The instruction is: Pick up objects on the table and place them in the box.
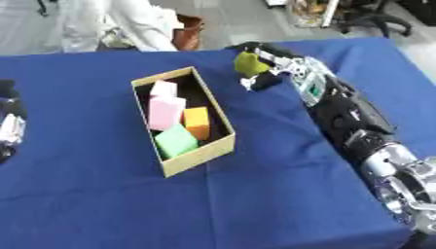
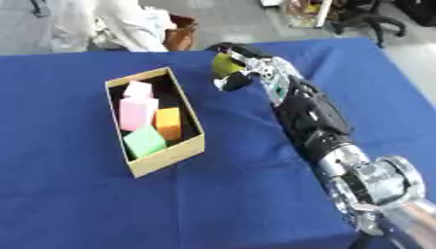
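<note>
An open cardboard box [image 1: 201,154] lies on the blue table, holding two pink blocks [image 1: 165,111], an orange block [image 1: 197,121] and a green block [image 1: 176,140]. My right hand [image 1: 265,61] reaches in from the right, beyond the box's far right corner. Its fingers are open beside a yellow-green object. My left hand [image 1: 10,127] shows only partly at the left edge, and I cannot make out its fingers.
The blue cloth [image 1: 255,194] covers the whole table, whose far edge runs behind the box. A person in white [image 1: 128,22] stands beyond that edge, beside a brown container [image 1: 189,30]. My right arm [image 1: 349,121] lies across the table's right side.
</note>
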Robot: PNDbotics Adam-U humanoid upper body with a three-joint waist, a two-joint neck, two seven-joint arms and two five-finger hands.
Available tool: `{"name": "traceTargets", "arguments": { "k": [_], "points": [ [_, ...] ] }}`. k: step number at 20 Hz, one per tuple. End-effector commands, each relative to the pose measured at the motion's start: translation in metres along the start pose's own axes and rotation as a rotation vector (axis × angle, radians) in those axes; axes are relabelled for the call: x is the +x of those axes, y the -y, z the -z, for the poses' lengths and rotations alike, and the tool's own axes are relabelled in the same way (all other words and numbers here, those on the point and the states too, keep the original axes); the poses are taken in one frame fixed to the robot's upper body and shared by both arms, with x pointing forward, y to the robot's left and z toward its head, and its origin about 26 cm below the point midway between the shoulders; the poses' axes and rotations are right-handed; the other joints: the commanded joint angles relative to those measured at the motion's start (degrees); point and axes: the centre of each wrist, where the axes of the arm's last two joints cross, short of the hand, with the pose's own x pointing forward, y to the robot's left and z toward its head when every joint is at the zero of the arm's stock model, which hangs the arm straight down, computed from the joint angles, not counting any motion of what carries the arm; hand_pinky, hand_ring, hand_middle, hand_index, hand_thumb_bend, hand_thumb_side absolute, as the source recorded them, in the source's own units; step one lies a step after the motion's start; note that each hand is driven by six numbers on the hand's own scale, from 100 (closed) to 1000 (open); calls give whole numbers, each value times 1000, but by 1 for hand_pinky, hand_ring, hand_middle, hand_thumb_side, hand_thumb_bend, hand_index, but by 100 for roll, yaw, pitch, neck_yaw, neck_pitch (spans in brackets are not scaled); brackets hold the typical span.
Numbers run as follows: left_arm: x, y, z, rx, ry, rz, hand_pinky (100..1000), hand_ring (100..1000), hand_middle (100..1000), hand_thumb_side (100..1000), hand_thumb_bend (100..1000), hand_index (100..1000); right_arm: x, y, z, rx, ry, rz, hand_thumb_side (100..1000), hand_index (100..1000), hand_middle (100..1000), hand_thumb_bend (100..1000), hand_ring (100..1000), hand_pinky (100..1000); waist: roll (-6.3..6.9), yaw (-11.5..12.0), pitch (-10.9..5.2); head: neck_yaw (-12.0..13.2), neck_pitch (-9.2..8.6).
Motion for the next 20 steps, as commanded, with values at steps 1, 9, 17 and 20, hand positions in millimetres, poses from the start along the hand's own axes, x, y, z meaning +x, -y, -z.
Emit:
{"name": "traceTargets", "arguments": {
  "k": [1, 9, 17, 20],
  "points": [
    [8, -6, 4, 12, 38, 13, 802, 665, 693, 623, 102, 835, -12, 16, -6, -67, -95, -23, 231, 1000, 1000, 100, 995, 965, 107, 27, 5, -65, -114],
    [8, -5, 4, 6, 39, 11, 802, 664, 693, 627, 100, 835, -23, 3, -11, -109, -268, -104, 198, 1000, 931, 100, 912, 892, 126, 26, 9, -104, -118],
    [8, -6, 4, 8, 37, 8, 803, 663, 692, 630, 100, 835, -16, 10, -9, -280, -262, -216, 154, 532, 377, 100, 537, 669, 111, 8, -20, -112, -117],
    [7, -6, 3, 9, 35, 9, 803, 663, 692, 631, 100, 835, -11, 16, -8, -390, -227, -248, 132, 434, 282, 100, 491, 627, 100, 0, -30, -115, -111]
  ]
}}
